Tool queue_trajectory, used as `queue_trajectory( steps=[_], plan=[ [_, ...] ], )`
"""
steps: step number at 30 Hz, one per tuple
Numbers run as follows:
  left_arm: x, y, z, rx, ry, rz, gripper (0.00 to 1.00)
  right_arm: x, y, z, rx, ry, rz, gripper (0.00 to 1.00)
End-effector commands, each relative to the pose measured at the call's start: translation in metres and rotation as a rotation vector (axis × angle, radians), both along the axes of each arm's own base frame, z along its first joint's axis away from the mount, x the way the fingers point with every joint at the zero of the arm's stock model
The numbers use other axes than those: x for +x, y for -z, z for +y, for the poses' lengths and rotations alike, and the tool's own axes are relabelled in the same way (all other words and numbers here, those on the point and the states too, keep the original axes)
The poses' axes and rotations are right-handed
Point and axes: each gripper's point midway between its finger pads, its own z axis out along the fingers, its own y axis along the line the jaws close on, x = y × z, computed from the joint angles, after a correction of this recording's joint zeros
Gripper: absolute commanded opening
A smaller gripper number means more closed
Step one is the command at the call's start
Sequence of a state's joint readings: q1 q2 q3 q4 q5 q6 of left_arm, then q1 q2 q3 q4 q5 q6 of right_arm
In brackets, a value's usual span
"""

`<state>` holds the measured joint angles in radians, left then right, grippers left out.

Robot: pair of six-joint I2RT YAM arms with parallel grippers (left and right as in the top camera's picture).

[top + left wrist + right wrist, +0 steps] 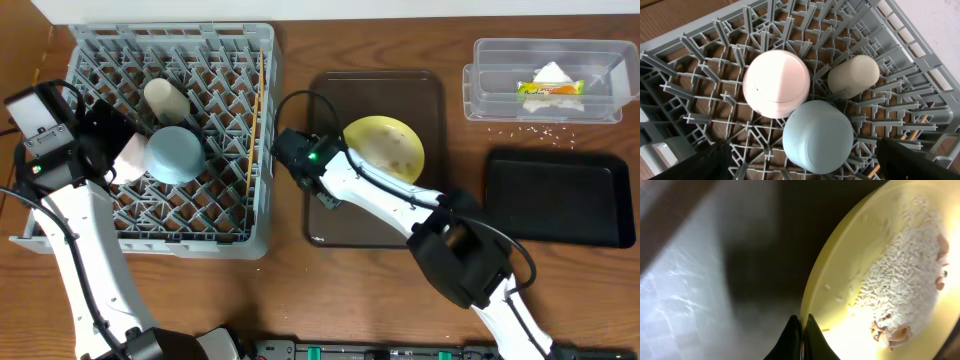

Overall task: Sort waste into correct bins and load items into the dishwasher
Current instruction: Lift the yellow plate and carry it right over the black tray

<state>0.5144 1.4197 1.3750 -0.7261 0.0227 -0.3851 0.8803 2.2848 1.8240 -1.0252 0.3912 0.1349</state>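
Observation:
The grey dish rack (225, 215) holds a white cup (165, 98) on its side, an upturned light blue bowl (175, 153), an upturned white bowl (776, 82) and wooden chopsticks (256, 120). My left gripper (800, 167) is open just above the light blue bowl (817, 135), with the cup (853, 75) beyond it. My right gripper (801, 330) is shut on the rim of the pale yellow plate (875, 240), which carries rice crumbs (905, 280). The plate (390, 145) is over the brown tray. The clear tub (490, 85) holds the white napkin (553, 75) and the snack wrapper (548, 90).
The brown serving tray (330, 225) lies between the rack and the bins. The black shallow tray (560, 195) sits at the right, below the clear tub. Loose rice crumbs (530, 128) lie on the wooden table between them.

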Motion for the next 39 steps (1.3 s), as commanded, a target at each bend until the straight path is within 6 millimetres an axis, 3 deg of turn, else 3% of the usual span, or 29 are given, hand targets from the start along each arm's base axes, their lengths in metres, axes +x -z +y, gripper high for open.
queue_trajectory(
  steps=[1,15,19,25,29,34,39],
  plan=[
    [0.000,0.000,0.002,0.009,-0.002,0.005,0.94,0.017,-0.017,-0.006,-0.035,0.062,-0.101,0.01],
    [0.000,0.000,0.002,0.009,-0.003,0.005,0.94,0.041,-0.056,-0.008,-0.034,0.106,-0.201,0.01],
    [0.000,0.000,0.002,0.009,-0.002,0.005,0.94,0.056,-0.076,-0.022,-0.035,0.200,-0.274,0.01],
    [0.000,0.000,0.002,0.009,-0.002,0.005,0.94,0.082,-0.114,-0.054,0.009,0.378,-0.342,0.01],
    [0.000,0.000,0.002,0.009,-0.003,0.005,0.94,0.097,-0.133,-0.088,0.036,0.528,-0.365,0.01],
    [0.000,0.000,0.002,0.009,-0.002,0.005,0.94,0.107,-0.146,-0.135,0.046,0.716,-0.381,0.01],
    [0.000,0.000,0.002,0.009,-0.002,0.005,0.94,0.110,-0.145,-0.181,0.056,0.901,-0.359,0.01]
  ],
)
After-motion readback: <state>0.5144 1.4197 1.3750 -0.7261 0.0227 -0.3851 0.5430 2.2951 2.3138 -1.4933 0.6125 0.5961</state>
